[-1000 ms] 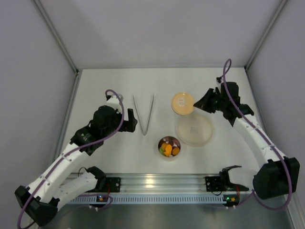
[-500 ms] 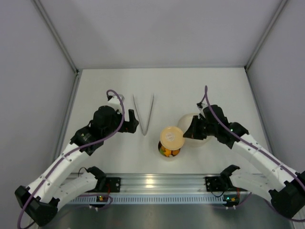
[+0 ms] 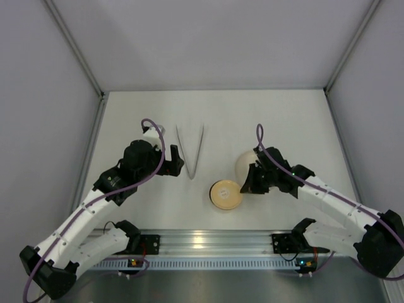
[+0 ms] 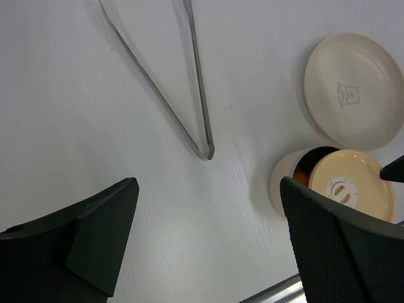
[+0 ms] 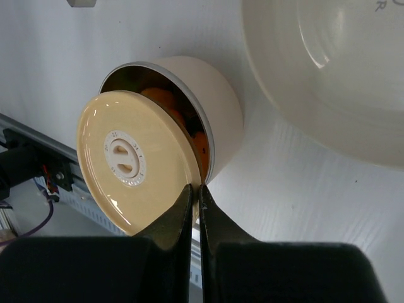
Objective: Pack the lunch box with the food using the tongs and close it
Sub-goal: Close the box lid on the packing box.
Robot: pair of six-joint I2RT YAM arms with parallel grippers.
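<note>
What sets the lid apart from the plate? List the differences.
The lid is pinched at its edge by the right end effector, partly covering the lunch box; the plate lies flat on the table, untouched. The lid is smaller and deeper tan; the plate is wider and paler cream. The lid has a slotted centre disc; the plate has a small printed figure. Both are round.

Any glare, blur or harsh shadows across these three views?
Top external: even diffuse light, soft shadows, all sharp. Left wrist: tongs crisp with a faint shadow; left end effector dark and soft-edged up close. Right wrist: bright sheen on the plate, milder on the lid; right end effector nearly black, detail lost.
</note>
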